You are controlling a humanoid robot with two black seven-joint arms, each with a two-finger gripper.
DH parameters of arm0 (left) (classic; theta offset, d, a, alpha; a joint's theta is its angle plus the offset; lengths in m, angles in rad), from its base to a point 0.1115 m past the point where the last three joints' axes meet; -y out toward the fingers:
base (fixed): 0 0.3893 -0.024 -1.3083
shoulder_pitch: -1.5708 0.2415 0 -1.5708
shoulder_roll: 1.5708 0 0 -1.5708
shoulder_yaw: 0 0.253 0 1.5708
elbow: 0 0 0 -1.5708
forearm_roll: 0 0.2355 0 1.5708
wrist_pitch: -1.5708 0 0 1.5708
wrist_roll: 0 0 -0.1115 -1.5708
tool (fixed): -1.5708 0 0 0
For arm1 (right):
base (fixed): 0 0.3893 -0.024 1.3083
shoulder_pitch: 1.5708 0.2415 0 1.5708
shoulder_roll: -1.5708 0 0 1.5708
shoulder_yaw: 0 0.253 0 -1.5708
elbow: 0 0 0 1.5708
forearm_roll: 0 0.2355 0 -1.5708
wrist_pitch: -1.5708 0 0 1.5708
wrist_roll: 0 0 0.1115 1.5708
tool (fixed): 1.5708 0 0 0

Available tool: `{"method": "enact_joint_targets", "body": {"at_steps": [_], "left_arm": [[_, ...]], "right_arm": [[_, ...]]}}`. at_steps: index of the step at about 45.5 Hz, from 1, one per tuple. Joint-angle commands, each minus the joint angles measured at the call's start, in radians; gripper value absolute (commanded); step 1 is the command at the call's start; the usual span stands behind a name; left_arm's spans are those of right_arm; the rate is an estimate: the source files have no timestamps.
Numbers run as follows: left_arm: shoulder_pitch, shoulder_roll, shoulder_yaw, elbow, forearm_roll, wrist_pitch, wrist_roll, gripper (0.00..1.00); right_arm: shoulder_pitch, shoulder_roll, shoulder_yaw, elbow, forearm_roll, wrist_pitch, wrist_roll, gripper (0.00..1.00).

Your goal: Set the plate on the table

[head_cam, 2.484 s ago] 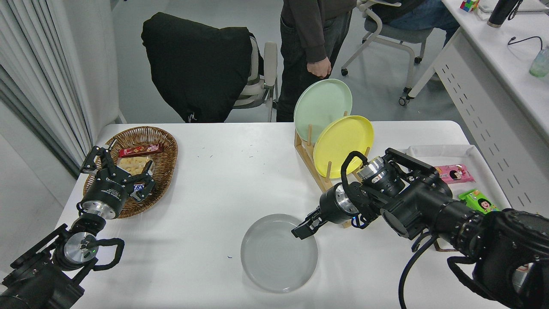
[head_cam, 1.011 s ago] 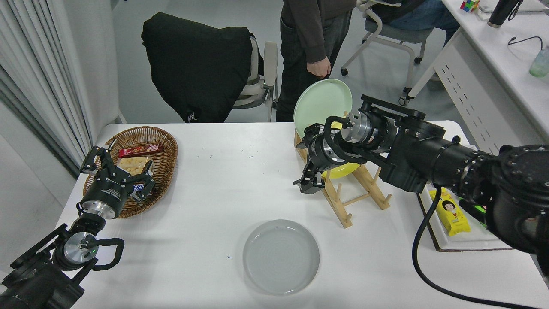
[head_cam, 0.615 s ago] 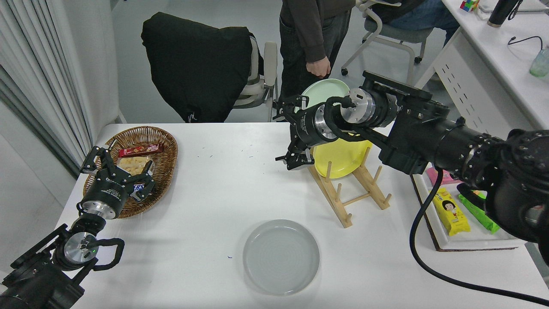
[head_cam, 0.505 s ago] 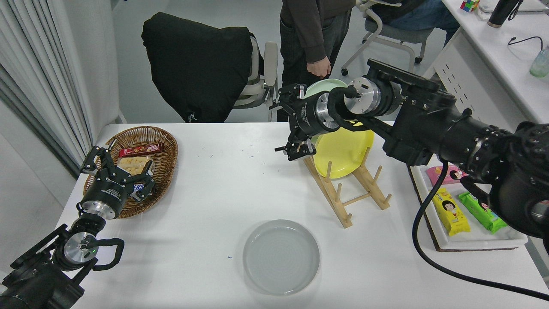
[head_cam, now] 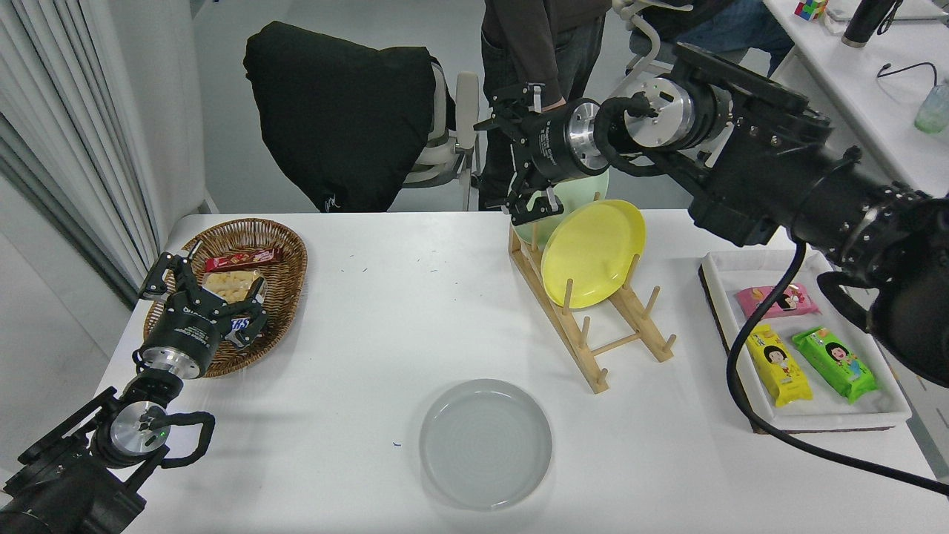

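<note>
The right claw (head_cam: 523, 159) hangs in the air above the far edge of the large white rectangular counter (head_cam: 371, 326), its black fingers spread wide and holding nothing. Directly behind and below it stands a round mint-green plate (head_cam: 586, 189), mostly hidden by the claw and wrist, so only a sliver of it shows. Just below and to the claw's right, a round yellow plate (head_cam: 593, 243) leans upright in the slatted wooden dish rack (head_cam: 593, 326).

The round pale gray plate (head_cam: 485, 443) with a shallow raised rim lies flat on the counter, well apart from the claw, toward the near edge and slightly to its left.

Behind the claw stands a person in dark clothes (head_cam: 537, 44), cut off at the top of the view. To the claw's far right, a white rectangular tray (head_cam: 815, 259) holds pink, yellow and green snack packets with cartoon faces; their print is too small to read.

The left claw (head_cam: 204, 289) is parked at the lower left, fingers apart, over an oval wicker basket (head_cam: 285, 245) of wrapped snacks. One dark wrapper beneath it may carry a brand name, but it is partly covered and unclear.
</note>
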Motion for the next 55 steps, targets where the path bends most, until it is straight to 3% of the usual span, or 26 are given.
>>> {"method": "enact_joint_targets", "body": {"at_steps": [1, 18, 25, 29, 38, 44, 55], "left_arm": [[0.0, 0.0, 0.0, 0.0, 0.0, -0.001, 0.0, 0.98], [0.0, 0.0, 0.0, 0.001, 0.0, 0.001, 0.0, 0.98], [0.0, 0.0, 0.0, 0.0, 0.0, 0.001, 0.0, 0.98], [0.0, 0.0, 0.0, 0.0, 0.0, 0.001, 0.0, 0.98], [0.0, 0.0, 0.0, 0.0, 0.0, -0.001, 0.0, 0.98], [0.0, 0.0, 0.0, 0.0, 0.0, -0.001, 0.0, 0.98], [0.0, 0.0, 0.0, 0.0, 0.0, 0.001, 0.0, 0.98]], "right_arm": [[-0.009, -0.067, 0.153, -0.061, 0.001, -0.013, -0.001, 0.99], [-0.029, -0.159, 0.157, -0.127, -0.018, 0.016, 0.001, 0.99], [-0.027, -0.206, 0.148, -0.152, -0.019, 0.215, 0.001, 0.99], [-0.018, -0.206, 0.143, -0.187, -0.048, 0.258, 0.002, 0.99], [-0.018, -0.208, 0.154, -0.211, -0.16, 0.263, 0.008, 0.99], [-0.024, -0.199, 0.16, -0.323, -0.162, 0.264, 0.015, 0.99], [-0.082, -0.189, 0.163, -0.345, -0.151, 0.269, 0.019, 0.99]]}}
